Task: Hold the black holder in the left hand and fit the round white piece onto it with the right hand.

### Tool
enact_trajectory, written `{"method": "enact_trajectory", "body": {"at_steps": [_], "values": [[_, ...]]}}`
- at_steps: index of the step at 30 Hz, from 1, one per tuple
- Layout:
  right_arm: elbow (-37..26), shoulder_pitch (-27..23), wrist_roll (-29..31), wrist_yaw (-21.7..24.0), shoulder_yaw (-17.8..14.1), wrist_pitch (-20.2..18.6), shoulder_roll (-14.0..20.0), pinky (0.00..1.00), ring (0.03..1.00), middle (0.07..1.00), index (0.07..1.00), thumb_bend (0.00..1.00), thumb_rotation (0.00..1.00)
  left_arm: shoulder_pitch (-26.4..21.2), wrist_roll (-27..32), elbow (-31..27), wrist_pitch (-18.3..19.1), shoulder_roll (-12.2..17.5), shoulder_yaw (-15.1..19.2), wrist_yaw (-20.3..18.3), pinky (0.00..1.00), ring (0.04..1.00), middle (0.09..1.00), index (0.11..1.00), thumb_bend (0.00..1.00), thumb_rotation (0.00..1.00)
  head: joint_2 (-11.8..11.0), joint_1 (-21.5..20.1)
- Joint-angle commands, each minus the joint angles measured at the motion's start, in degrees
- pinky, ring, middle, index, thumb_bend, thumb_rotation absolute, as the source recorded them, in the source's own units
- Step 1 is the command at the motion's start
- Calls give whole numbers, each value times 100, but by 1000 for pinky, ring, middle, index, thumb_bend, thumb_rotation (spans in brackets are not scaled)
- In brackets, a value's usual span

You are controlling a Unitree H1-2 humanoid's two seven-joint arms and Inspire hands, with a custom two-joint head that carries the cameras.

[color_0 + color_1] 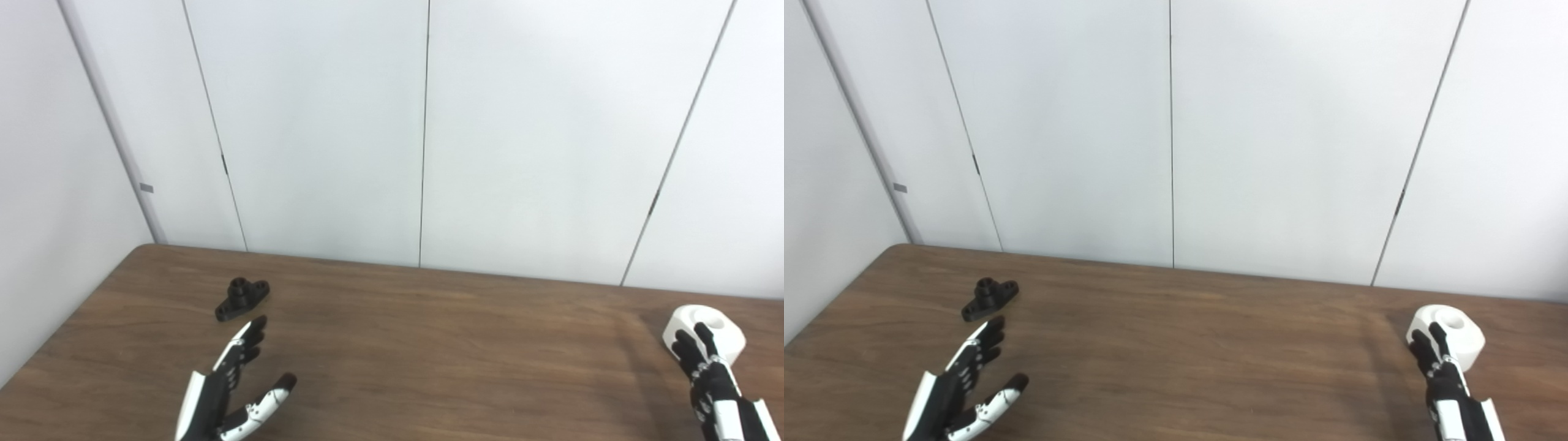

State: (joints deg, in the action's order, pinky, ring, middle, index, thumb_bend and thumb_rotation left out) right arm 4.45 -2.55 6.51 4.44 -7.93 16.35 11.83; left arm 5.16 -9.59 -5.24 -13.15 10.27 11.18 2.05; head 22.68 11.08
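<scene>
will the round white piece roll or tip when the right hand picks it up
The round white piece sits flat on the table, so it probably won't roll unless tipped sideways. It looks rigid and smooth, so the right hand, reaching its near side, might slip.

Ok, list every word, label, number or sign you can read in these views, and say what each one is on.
None: no readable text anywhere.
black holder: no marking visible.
round white piece: plain, no print visible.
left hand, right hand: no lettering visible.
Small grey tag on the wall strip: too small to tell whether it carries text.
</scene>
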Motion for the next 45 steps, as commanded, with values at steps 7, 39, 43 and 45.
{"method": "enact_trajectory", "body": {"at_steps": [7, 39, 43, 45], "values": [[414, 557, -36, -28, 14, -57, -149, 984, 931, 932, 985, 563, 964, -290, -1880, -476, 556, 473, 63, 557, 938, 962, 938, 896, 810, 282, 3, -6], [197, 674, -61, -58, 2, -175, -206, 950, 910, 913, 976, 591, 926, -2412, -2712, 2003, 1590, 1658, -294, 1312, 995, 963, 916, 849, 860, 389, 105, -90], [143, 687, -40, -63, 2, -214, -232, 945, 912, 916, 977, 588, 922, -2646, -2644, 2251, 1840, 1703, -458, 1185, 990, 967, 918, 837, 846, 410, 126, -119], [108, 706, -35, -56, 4, -231, -234, 947, 912, 916, 978, 592, 918, -2741, -2599, 2366, 1900, 1727, -540, 1133, 993, 969, 918, 822, 844, 419, 136, -126]]}}
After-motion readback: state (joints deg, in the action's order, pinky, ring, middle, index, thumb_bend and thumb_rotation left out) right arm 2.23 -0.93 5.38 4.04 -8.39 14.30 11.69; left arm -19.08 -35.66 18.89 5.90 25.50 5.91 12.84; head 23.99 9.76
